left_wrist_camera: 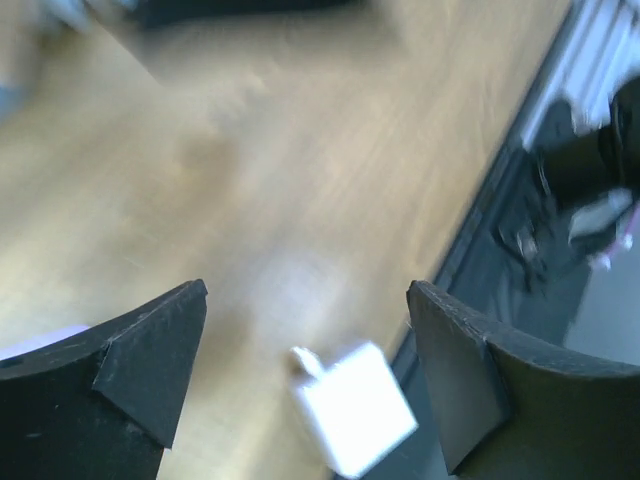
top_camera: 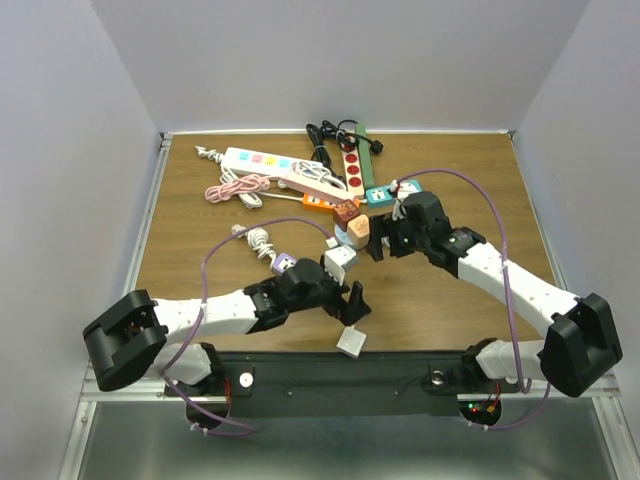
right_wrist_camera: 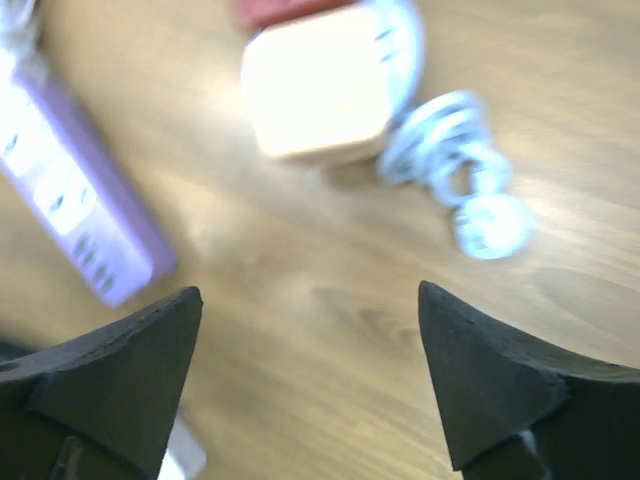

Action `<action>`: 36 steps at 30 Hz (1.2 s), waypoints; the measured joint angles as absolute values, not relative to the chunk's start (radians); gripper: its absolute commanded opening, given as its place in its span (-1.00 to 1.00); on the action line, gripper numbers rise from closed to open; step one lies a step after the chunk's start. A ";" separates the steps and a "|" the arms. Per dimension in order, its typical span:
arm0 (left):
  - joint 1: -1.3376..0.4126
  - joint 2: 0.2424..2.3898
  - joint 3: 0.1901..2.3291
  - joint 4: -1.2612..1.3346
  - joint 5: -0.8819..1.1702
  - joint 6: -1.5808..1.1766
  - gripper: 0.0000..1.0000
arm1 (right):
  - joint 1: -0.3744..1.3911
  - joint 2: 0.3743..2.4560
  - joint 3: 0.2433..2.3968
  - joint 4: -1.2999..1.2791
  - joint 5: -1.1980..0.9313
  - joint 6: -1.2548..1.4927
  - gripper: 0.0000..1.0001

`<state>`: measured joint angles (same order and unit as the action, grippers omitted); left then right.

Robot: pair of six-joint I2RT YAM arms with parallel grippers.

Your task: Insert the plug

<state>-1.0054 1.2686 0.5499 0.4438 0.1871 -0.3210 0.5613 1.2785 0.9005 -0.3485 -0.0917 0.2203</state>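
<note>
Above the worktop point(top_camera: 185, 210) the left arm point(top_camera: 215, 312) hovers, its jaws wide apart and empty, the right arm point(top_camera: 520, 285) reaches to the middle, jaws apart and empty too, and the little white plug point(left_wrist_camera: 355, 410) lies at the near edge just beside the left jaws, any writing too blurred to read.
</note>
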 measured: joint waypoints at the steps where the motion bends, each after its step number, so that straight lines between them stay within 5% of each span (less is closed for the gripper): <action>1: -1.048 1.268 0.550 0.427 0.154 -0.331 0.96 | 0.558 1.271 0.900 -0.336 -0.052 0.238 0.99; 12: -1.241 1.397 0.596 0.210 -0.139 -0.477 0.97 | 0.556 1.121 0.812 -0.253 0.080 0.359 0.99; 28: -1.290 1.509 0.696 0.109 -0.125 -0.507 0.94 | 0.556 1.076 0.756 -0.248 0.078 0.401 0.99; 32: -1.290 1.511 0.703 0.096 -0.101 -0.515 0.40 | 0.556 1.076 0.756 -0.245 0.078 0.401 0.99; 33: -1.290 1.511 0.703 0.095 -0.099 -0.515 -0.14 | 0.556 1.076 0.756 -0.245 0.078 0.401 0.99; 34: -1.290 1.512 0.703 0.092 -0.088 -0.524 -0.45 | 0.556 1.079 0.757 -0.245 0.079 0.401 0.99; 36: -1.288 1.520 0.720 0.086 -0.078 -0.521 -0.79 | 0.556 1.089 0.758 -0.244 0.081 0.401 0.99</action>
<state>-1.2884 1.5196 0.7204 0.0860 -0.0776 -0.5213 0.5564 1.0893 0.7578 -0.2436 0.0811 0.4011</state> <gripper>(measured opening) 0.516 0.995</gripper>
